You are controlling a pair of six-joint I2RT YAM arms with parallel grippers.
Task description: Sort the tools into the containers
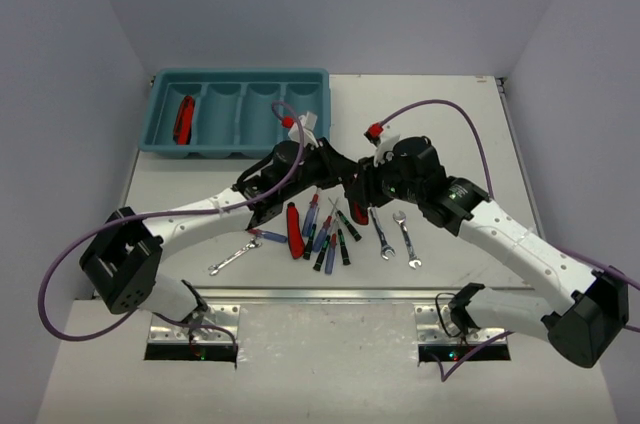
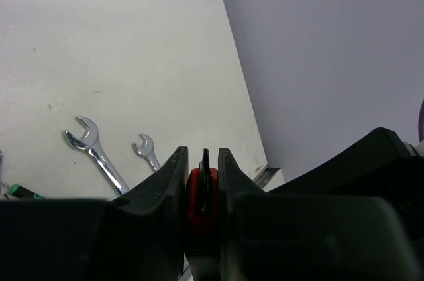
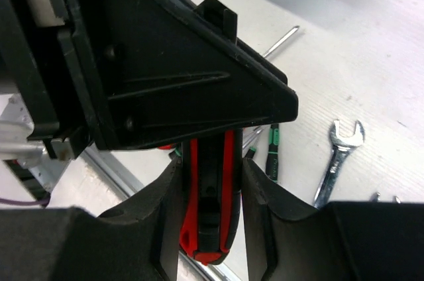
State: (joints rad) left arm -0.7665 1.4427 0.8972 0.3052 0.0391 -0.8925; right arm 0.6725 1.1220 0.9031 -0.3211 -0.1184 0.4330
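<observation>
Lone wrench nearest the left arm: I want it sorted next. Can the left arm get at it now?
Probably not yet. The wrench lies uncovered in the open, but the left arm's fingers are shut on a red-and-black utility knife that the right arm's fingers also seem to hold.

Both arms are reaching forward with elbows spread wide, wrists angling inward so the grippers are meeting nose to nose. The left gripper is pinching the red-and-black utility knife between nearly closed fingers, while the right gripper is clamping its body.
</observation>
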